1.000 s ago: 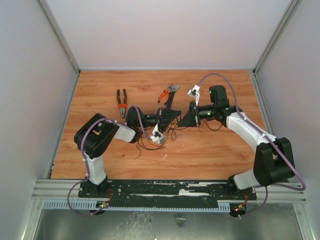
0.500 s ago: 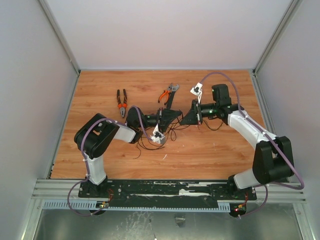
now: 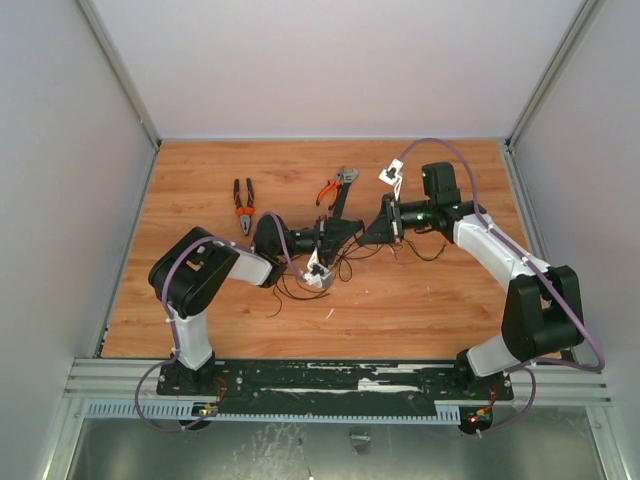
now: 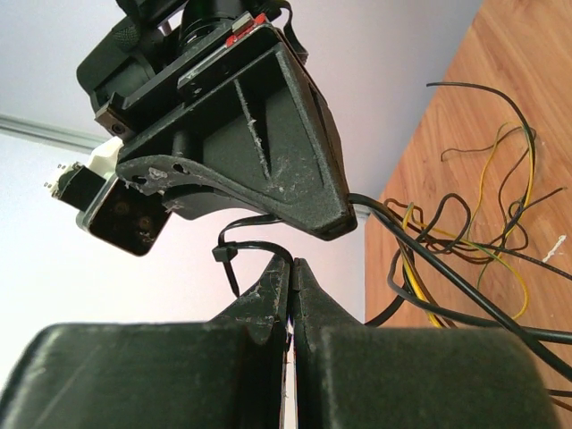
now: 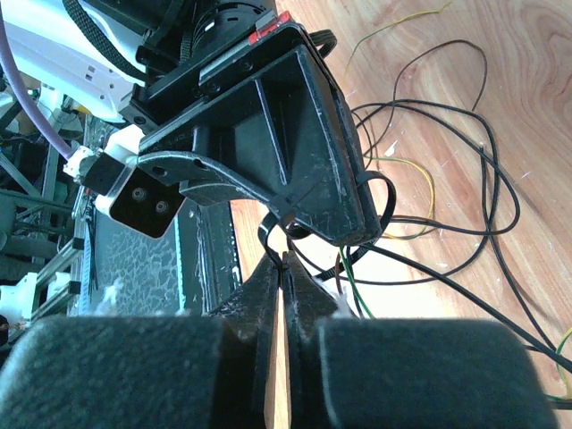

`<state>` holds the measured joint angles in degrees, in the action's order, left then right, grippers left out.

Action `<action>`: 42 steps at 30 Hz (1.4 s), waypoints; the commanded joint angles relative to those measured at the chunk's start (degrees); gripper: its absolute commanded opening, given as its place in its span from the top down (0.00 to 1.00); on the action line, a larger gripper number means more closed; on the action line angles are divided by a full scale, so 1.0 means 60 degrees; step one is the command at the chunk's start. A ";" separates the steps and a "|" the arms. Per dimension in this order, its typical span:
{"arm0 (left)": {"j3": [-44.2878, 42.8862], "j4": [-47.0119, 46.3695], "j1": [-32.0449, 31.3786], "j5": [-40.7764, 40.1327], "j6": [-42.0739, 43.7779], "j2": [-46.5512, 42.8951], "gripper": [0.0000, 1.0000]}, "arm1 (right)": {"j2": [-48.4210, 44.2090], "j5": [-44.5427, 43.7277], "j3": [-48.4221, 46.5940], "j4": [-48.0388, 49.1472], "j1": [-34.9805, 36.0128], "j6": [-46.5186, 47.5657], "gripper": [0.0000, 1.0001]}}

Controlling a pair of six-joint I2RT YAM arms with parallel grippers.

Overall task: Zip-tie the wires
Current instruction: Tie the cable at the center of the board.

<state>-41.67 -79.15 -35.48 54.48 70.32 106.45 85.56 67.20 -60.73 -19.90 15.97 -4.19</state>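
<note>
While left gripper and right gripper each pinch the thin black plastic zip tie, apparently looped, cinching the loose black-brown wires remains outstanding.

Thin dark wires loosely tangled, black zip tie curled into loop

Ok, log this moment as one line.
left gripper: shut on zip tie | right gripper: shut on zip tie | wires: loose loops trailing onto table
</note>
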 commanded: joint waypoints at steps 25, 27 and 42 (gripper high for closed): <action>0.0016 -0.1173 -0.0209 0.0149 -0.1437 0.0389 1.00 | -0.0329 -0.1211 0.0512 0.0451 -0.0066 0.0188 0.81; 0.0016 -0.1129 -0.0215 0.0135 -0.1428 0.0387 1.00 | -0.0376 -0.1224 0.0575 0.0540 -0.0042 0.0165 0.81; -0.0011 -0.1641 -0.0209 -0.0105 -0.2085 0.0755 1.00 | -0.0710 -0.1428 0.0740 0.0595 -0.0010 0.0206 0.71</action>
<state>-41.67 -84.60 -36.14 53.58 59.96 109.78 83.24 59.68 -57.01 -18.13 15.99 -3.81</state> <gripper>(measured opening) 0.032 0.280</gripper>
